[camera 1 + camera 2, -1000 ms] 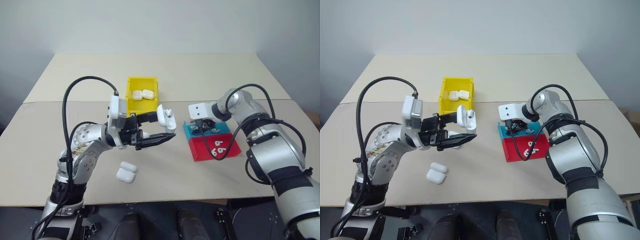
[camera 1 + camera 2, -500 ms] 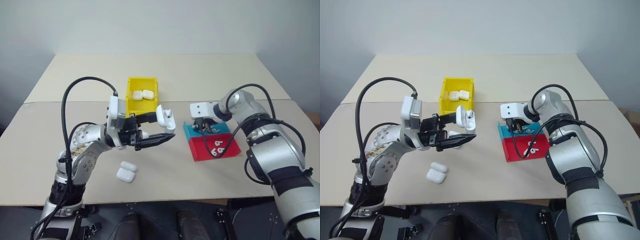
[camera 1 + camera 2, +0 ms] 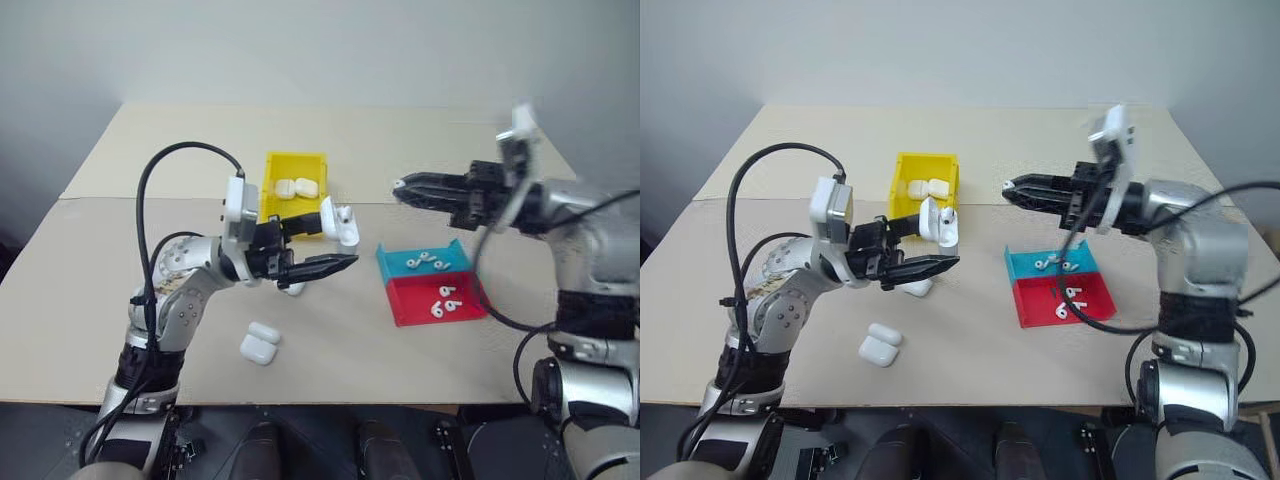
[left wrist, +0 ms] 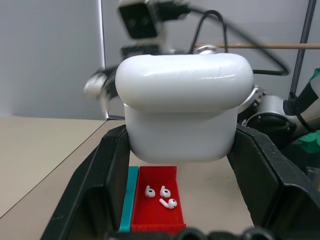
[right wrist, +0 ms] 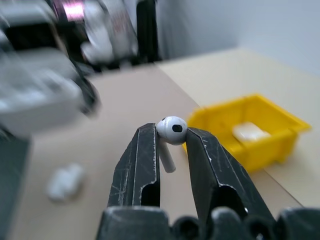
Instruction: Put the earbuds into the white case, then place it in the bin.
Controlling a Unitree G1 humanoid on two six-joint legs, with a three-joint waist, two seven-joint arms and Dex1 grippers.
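**Operator:** Cases first, nearest me: two spare cases (image 3: 259,343) lie closed on the table (image 3: 400,150), touching each other, just below my left arm.

**Observer:** And the left gripper?

**Operator:** Left gripper (image 3: 325,245) is held above the table, pointing to my right, jaws clamped on the white case (image 3: 338,222). From the wrist camera the white case sits squarely between both fingers (image 4: 95,190), body gripped, lid up top. I make the lid open in the head view, though from the wrist I can't be sure.

**Observer:** Trays?

**Operator:** Right of centre, red tray (image 3: 440,300) nearer me with three earbuds (image 3: 446,300) in it, teal tray (image 3: 425,262) touching its far edge with more buds inside; how many, I can't tell.

**Observer:** Right side?

**Operator:** Right gripper (image 3: 1012,187) is up in the air above and beyond the trays, pointing left toward the white case, well apart from it. Its fingers are pinched on a single earbud (image 5: 171,131), head poking out at the tips, stem running down between the fingers.

**Observer:** The bin?

**Operator:** Yellow bin (image 3: 292,185) sits farthest, behind the left gripper, with two closed cases (image 3: 296,187) side by side inside.
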